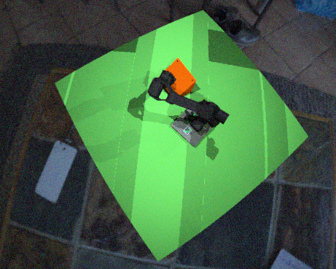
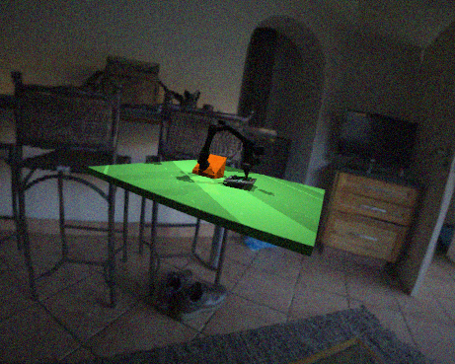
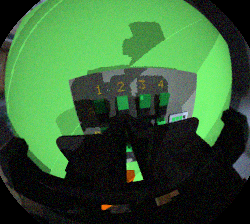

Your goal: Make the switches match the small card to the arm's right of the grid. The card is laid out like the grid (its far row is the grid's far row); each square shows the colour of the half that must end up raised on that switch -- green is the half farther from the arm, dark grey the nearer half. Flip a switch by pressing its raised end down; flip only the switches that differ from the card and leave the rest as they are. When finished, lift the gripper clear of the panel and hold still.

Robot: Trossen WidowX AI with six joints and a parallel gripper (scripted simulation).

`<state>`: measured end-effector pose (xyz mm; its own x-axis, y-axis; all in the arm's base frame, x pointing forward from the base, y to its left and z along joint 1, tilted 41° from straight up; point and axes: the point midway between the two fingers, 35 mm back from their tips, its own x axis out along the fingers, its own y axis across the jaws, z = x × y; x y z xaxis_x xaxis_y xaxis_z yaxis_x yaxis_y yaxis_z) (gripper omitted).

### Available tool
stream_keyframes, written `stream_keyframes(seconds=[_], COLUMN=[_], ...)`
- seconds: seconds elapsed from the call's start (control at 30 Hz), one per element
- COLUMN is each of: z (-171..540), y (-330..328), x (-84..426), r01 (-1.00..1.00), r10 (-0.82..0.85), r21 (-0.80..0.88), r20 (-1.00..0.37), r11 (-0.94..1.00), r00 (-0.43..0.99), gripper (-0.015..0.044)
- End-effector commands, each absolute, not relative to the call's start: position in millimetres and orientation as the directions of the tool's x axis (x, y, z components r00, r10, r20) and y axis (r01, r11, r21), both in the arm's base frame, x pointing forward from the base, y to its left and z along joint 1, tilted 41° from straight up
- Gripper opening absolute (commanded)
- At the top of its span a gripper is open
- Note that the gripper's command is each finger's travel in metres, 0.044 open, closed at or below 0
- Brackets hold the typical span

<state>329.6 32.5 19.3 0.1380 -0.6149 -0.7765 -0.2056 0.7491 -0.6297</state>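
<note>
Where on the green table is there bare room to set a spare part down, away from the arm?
Widest bare stretch: between the switch panel and the table's near corner. Another along its left edge. Crowded between the orange base and panel, where the arm's links pass.

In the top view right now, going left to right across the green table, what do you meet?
Arm's elbow joint → orange base block → grey switch panel → shut gripper over the panel → wrist end of the arm.
</note>
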Motion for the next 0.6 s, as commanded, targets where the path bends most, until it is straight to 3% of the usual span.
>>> stream_keyframes(seconds=[0.0,0.57], z=[18.6,16.8], y=[31.3,29.9], x=[329.1,329.4], r01=[-0.21,-0.21], r10=[-0.619,-0.619], r21=[-0.634,-0.634], r20=[-0.773,-0.773], r11=[0.744,0.744], r00=[0.138,0.138], gripper=[0.0,0.0])
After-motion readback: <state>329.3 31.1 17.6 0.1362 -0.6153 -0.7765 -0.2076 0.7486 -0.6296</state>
